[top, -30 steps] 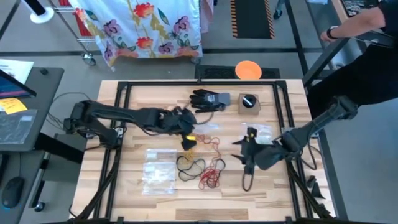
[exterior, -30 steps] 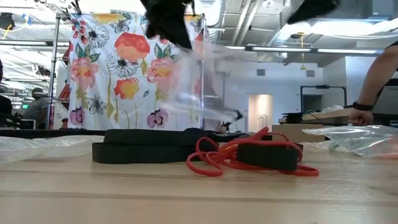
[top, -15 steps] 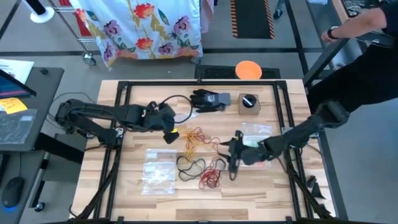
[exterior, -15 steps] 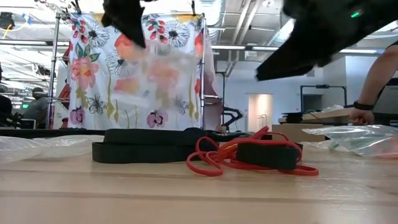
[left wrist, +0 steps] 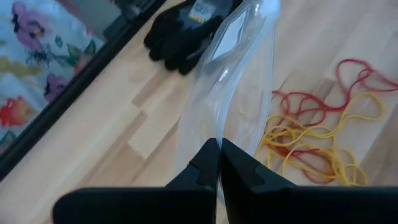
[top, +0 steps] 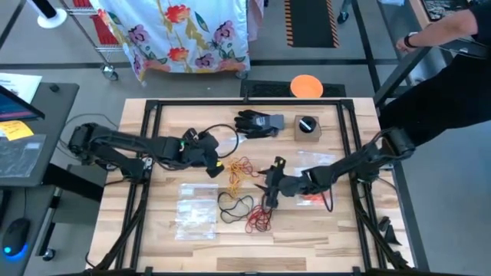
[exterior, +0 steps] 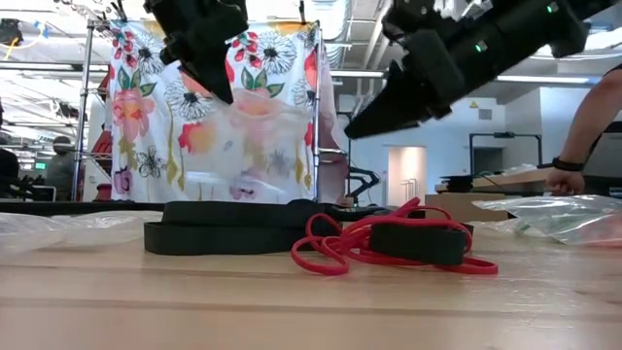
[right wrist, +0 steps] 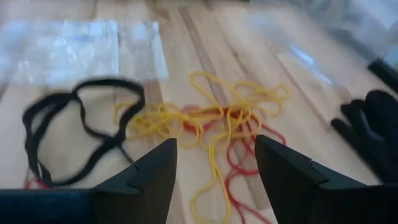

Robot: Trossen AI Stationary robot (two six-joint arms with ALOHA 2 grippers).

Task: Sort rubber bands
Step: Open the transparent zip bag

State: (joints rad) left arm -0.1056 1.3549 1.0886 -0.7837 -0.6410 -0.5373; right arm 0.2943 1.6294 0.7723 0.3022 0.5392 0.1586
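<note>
Both arms had shifted since a second earlier: the right gripper [top: 270,186] had swung in from the table's right side toward the middle, and the left gripper [top: 209,157] had drawn back toward nine o'clock, carrying a clear bag [left wrist: 239,93] with it. That left gripper was clamped tight on the bag's edge, the bag hanging below it above the table [top: 169,123]. The right gripper's fingers stood partly apart and empty, poised over the rubber bands [top: 247,172]. Those bands lay loose at the table's centre: a yellow and red tangle [right wrist: 211,121], black loops [right wrist: 68,118] at about six o'clock of it, and more red ones beyond. A black glove [top: 257,123] sat at twelve o'clock of the pile, and more clear bags [top: 196,207] lay flat at about eight o'clock.

To do this step well, the right gripper probably needed to come down on a single colour at the tangle's edge, pinching one strand and lifting slowly so the knotted neighbours fell away.
</note>
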